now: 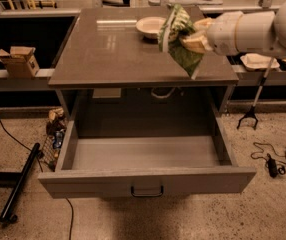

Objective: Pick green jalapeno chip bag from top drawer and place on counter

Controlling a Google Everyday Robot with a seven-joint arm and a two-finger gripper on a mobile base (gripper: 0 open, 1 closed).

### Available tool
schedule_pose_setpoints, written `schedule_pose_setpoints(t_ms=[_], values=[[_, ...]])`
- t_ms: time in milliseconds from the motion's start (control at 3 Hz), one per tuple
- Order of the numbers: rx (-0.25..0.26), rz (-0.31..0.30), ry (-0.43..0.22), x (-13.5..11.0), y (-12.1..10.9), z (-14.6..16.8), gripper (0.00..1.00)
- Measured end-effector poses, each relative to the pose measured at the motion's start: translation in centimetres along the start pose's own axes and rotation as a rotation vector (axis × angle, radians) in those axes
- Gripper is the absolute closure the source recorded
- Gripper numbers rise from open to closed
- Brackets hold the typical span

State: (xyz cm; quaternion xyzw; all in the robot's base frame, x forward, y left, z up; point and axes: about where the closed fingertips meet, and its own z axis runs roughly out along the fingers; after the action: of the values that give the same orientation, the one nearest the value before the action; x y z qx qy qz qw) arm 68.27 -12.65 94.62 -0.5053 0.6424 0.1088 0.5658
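End effector over counter grips chip bag (crinkled, green).

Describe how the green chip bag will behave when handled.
Likely floppy: the green chip bag hangs crumpled from the end effector above the counter. Probably light, held by one pinch. Its glossy film may slip.

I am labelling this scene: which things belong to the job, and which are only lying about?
Belongs to the job: green jalapeno chip bag, held by the gripper above the counter; top drawer, open.
Only lying about: bowl on the counter; cardboard box on left shelf; black pole on floor.
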Motion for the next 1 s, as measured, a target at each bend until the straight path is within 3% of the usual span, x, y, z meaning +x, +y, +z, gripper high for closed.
schedule_pose_setpoints(t_ms=[333,667,1000], values=[[0.032,0.034,-0.048,-0.9,-4.7,2.4,1.0],[0.046,0.096,-0.072,-0.6,-7.6,5.0,0.83],[0.039,0.141,-0.08,-0.1,-8.8,7.0,0.61]])
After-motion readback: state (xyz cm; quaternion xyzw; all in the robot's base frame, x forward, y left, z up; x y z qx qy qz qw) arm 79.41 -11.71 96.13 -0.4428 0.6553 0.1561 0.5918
